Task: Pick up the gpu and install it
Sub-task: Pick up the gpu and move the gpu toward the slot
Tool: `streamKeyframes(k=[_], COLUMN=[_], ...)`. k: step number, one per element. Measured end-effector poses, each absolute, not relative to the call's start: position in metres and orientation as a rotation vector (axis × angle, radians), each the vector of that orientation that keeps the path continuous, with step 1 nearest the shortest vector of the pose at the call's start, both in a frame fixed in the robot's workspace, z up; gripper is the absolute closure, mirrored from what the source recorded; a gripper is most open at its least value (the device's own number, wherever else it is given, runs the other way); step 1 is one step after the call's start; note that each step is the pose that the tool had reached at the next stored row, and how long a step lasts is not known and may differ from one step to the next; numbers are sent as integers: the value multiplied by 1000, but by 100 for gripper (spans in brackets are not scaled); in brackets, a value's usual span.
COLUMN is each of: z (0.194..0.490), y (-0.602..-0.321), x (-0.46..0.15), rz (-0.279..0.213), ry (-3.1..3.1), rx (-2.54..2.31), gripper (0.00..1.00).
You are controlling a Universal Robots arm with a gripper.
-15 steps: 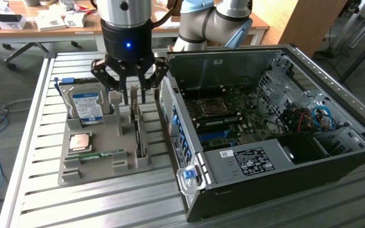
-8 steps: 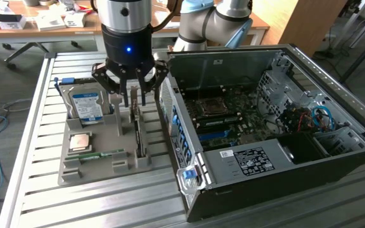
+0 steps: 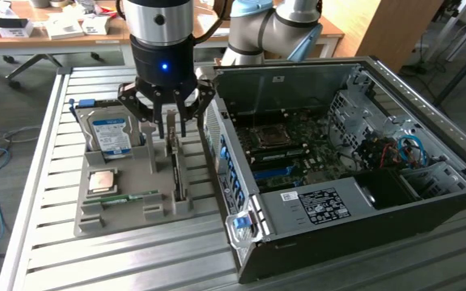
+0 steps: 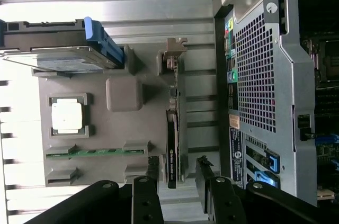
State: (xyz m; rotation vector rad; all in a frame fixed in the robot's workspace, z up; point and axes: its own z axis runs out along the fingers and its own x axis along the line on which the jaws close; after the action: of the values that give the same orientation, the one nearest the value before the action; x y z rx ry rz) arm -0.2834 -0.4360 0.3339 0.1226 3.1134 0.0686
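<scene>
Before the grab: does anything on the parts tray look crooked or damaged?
Nothing stands out. The thin dark gpu card stands on edge, straight in its slot of the grey plastic tray, with the open black pincer above it.

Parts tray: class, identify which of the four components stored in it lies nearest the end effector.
The gpu, the thin card standing on edge in the slot beside the computer case; the hard drive, processor and memory stick sit farther away.

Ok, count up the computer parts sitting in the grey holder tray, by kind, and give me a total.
hard drive: 1
processor chip: 1
memory stick: 1
graphics card: 1
Total: 4
</scene>
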Motion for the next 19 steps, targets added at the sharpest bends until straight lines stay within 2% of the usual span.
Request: streamKeyframes(k=[4,5,19], z=[334,334,315], y=[-436,-436,-436], x=[-283,-283,-283], rz=[69,69,69], ry=[3113,3113,3113], rx=[123,123,123], gripper=[57,51,51])
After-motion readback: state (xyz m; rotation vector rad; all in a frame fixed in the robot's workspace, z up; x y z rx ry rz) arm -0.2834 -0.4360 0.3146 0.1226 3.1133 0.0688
